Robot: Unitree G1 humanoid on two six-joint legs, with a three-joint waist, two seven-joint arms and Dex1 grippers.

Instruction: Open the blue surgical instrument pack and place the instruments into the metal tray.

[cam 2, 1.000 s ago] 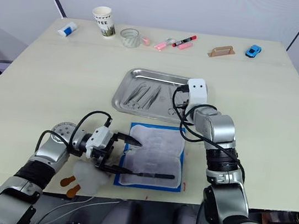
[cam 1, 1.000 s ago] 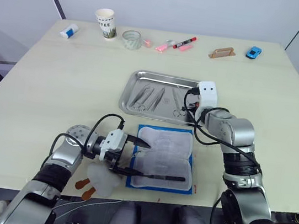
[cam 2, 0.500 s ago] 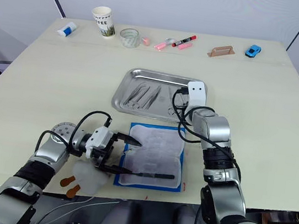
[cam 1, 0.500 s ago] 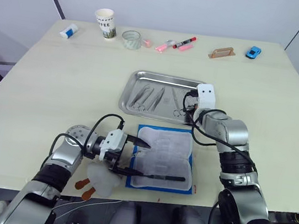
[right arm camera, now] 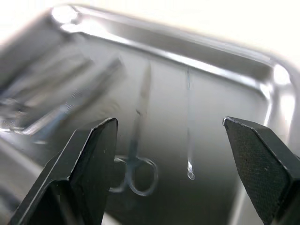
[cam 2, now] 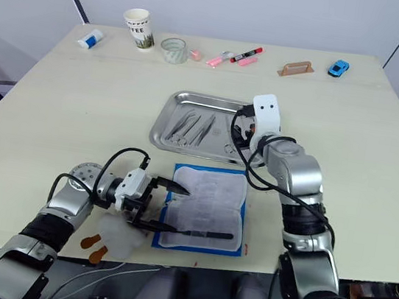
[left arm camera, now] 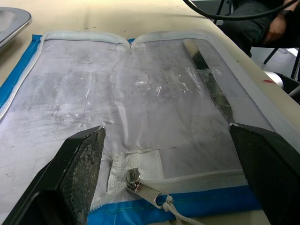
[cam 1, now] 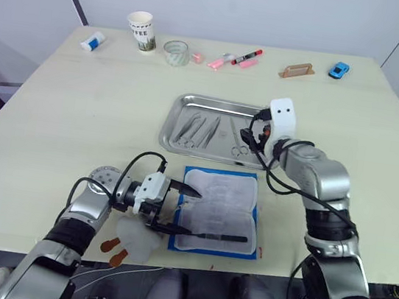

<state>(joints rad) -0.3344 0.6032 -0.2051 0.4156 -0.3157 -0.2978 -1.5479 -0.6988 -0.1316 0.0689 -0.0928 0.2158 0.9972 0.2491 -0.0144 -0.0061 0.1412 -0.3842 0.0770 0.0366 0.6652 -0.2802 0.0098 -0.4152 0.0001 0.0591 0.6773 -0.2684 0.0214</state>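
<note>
The blue surgical instrument pack [cam 1: 218, 212] lies unzipped and flat near the table's front edge, pale lining up. One slim instrument [cam 1: 221, 236] rests in it along the front side, and appears as a flat handle [left arm camera: 211, 84] in the left wrist view. My left gripper [cam 1: 191, 212] is open at the pack's left edge, a finger on either side of the zipper end [left arm camera: 140, 180]. The metal tray [cam 1: 179, 109] behind the pack holds several instruments [cam 1: 195, 128]. My right gripper [right arm camera: 169, 122] hangs open over the tray's right part, above ring-handled scissors [right arm camera: 136, 154] and a thin probe [right arm camera: 189, 136].
Along the far edge stand a paper cup [cam 1: 141, 30], a glass jar [cam 1: 176, 52], pink and red markers [cam 1: 235, 58], a brown block [cam 1: 296, 71], a blue toy car [cam 1: 338, 69] and a white tube [cam 1: 91, 41]. A white piece with orange tabs [cam 1: 131, 240] lies under my left arm.
My right gripper has gone from shut to open over the tray and has lifted slightly toward the tray's right rim. The left arm and the pack have not moved.
</note>
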